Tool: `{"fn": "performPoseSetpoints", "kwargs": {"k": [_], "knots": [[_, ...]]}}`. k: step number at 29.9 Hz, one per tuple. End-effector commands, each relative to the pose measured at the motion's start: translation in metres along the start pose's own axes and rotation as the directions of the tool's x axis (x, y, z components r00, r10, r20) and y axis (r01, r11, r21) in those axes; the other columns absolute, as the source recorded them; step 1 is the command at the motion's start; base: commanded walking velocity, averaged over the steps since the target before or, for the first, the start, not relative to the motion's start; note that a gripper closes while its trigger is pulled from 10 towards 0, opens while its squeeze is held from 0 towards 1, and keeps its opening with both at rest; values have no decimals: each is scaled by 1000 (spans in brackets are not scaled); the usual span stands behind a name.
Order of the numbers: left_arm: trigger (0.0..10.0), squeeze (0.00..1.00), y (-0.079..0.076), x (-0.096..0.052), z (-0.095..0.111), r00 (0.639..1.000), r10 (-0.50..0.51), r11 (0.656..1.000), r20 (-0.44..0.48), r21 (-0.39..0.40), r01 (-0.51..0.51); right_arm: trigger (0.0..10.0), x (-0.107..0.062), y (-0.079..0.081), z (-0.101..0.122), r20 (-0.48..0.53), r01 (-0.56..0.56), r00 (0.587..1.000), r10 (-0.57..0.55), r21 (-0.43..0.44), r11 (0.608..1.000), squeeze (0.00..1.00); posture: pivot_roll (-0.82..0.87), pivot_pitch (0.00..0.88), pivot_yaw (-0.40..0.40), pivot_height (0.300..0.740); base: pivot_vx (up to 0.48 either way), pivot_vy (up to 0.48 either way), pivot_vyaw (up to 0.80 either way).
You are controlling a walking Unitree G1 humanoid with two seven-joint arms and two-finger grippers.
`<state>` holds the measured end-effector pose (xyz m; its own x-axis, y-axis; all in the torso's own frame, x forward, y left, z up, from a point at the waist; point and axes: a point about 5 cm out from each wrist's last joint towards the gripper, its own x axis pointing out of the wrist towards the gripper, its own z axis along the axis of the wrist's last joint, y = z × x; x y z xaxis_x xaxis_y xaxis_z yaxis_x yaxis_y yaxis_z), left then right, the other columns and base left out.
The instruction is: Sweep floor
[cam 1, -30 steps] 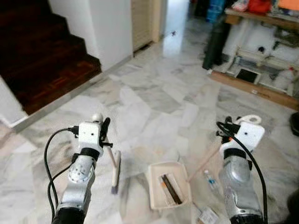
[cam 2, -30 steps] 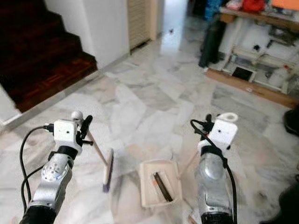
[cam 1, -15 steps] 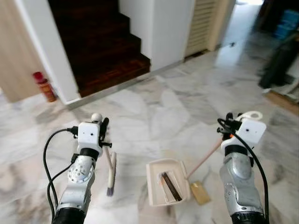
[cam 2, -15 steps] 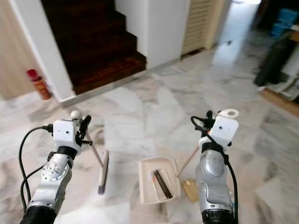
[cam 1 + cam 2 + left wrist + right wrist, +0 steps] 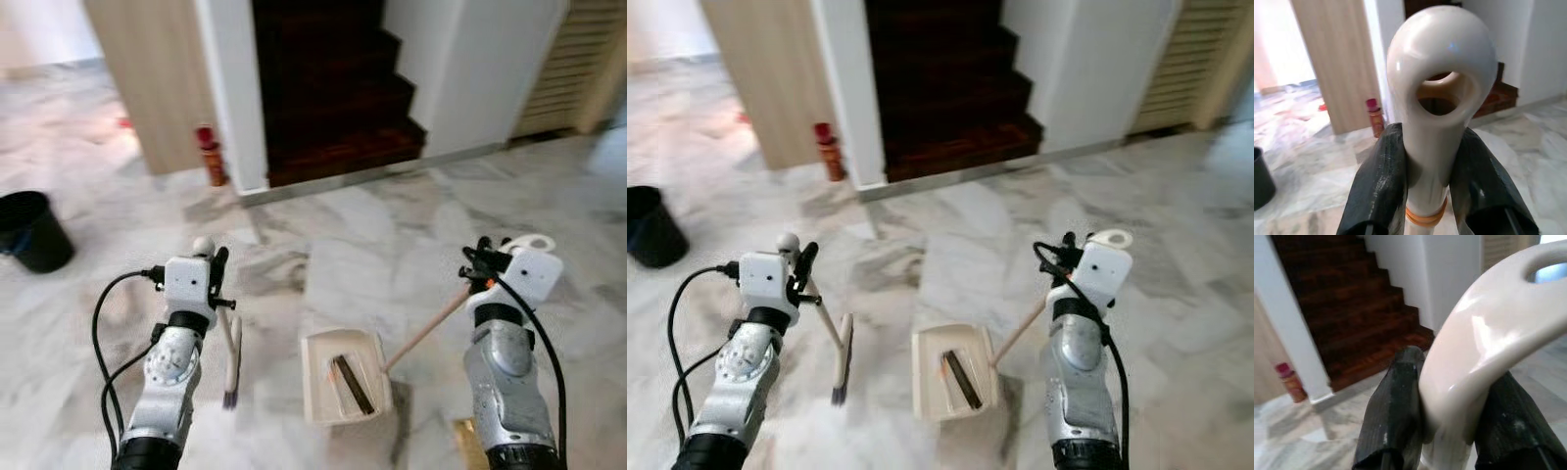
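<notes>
My left gripper (image 5: 219, 278) is shut on the cream handle of a broom (image 5: 232, 358), whose brush head rests on the marble floor just ahead of that arm. In the left wrist view the black fingers (image 5: 1382, 187) clamp the handle's looped end (image 5: 1439, 78). My right gripper (image 5: 479, 266) is shut on the long wooden handle of a cream dustpan (image 5: 319, 394) that sits on the floor between the arms. A dark flat piece (image 5: 351, 382) lies in the pan. The right wrist view has the fingers (image 5: 1396, 411) gripping the pan handle's cream loop (image 5: 1474, 347).
Dark wooden stairs (image 5: 333, 88) rise straight ahead between white walls. A red bottle (image 5: 209, 155) stands by a wooden panel (image 5: 157, 69). A black bin (image 5: 31, 230) sits at far left. A louvred door (image 5: 568, 59) is at right. A yellowish scrap (image 5: 468, 441) lies by my right arm.
The camera has swung left: the stairs moved from upper left to centre, the shelves at right left the view, and the bin and bottle appeared. Both grips are unchanged.
</notes>
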<state>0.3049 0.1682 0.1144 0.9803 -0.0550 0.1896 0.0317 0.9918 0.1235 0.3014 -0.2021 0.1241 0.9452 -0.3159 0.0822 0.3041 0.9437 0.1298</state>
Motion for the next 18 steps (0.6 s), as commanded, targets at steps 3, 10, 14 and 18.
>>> {"fn": "performPoseSetpoints", "kwargs": {"k": [3, 10, 14, 18], "knots": [[10000, 0, -1, 6, 13, 999, 2, 1000, 55, -4, -1, 10000, 3, 3, 10, 36, -17, 999, 16, 23, 1000, 0, -120, 10, -48, 740, 0, 0, 0], [10000, 0, 0, 7, 14, 998, 5, 1000, 56, -8, -4, 10000, 4, 4, 10, 27, -28, 999, 27, 34, 999, 0, -121, 16, -47, 740, 0, 216, 0], [10000, 0, 0, 7, 14, 999, 5, 1000, 54, -10, -4, 10000, 4, 5, 10, 29, -38, 999, 37, 31, 999, 0, -122, 18, -45, 740, 0, 278, 0], [10000, 0, 0, 7, 14, 998, 4, 1000, 55, -11, -3, 10000, 4, 5, 10, 28, -37, 999, 36, 34, 999, 0, -122, 19, -45, 740, 0, 302, 0]]}}
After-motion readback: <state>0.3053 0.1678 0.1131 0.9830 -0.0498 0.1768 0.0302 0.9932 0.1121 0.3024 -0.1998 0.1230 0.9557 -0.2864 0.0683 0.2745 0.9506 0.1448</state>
